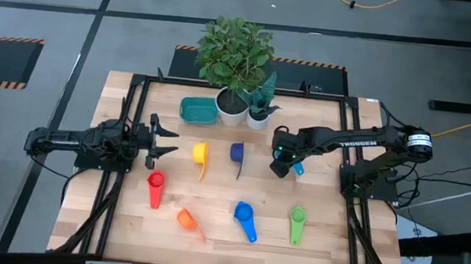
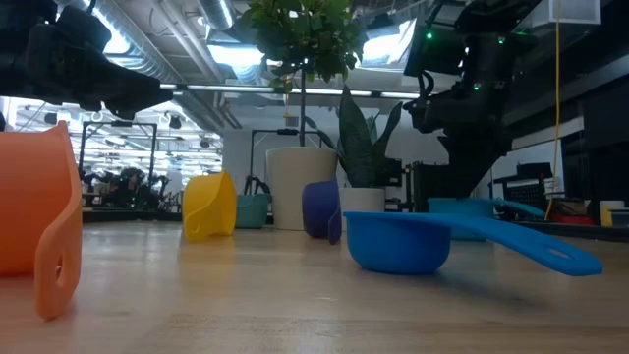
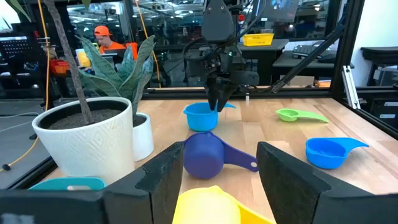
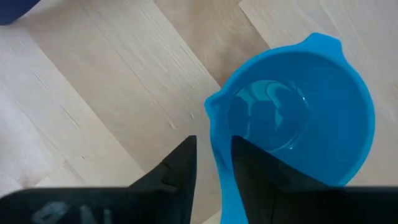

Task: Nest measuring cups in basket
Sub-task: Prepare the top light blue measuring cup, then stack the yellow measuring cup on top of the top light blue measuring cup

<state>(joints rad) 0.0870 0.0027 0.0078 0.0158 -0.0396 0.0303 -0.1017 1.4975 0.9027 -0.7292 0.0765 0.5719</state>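
R gripper point(image 1: 286, 165) sits over the light blue cup point(image 4: 298, 118) mid-table, right of the dark blue cup point(image 1: 237, 153); fingers slightly apart, straddling its rim w/ one inside (whether they pinch it, can't tell). L gripper point(image 1: 166, 140) waits open at left, near the yellow cup point(image 1: 200, 153).

One camera looks straight down on the pale wooden surface point(image 1: 227, 225); another sits level at its edge; wrist cameras look close. All share the light blue plastic measuring cup point(image 3: 201, 116).
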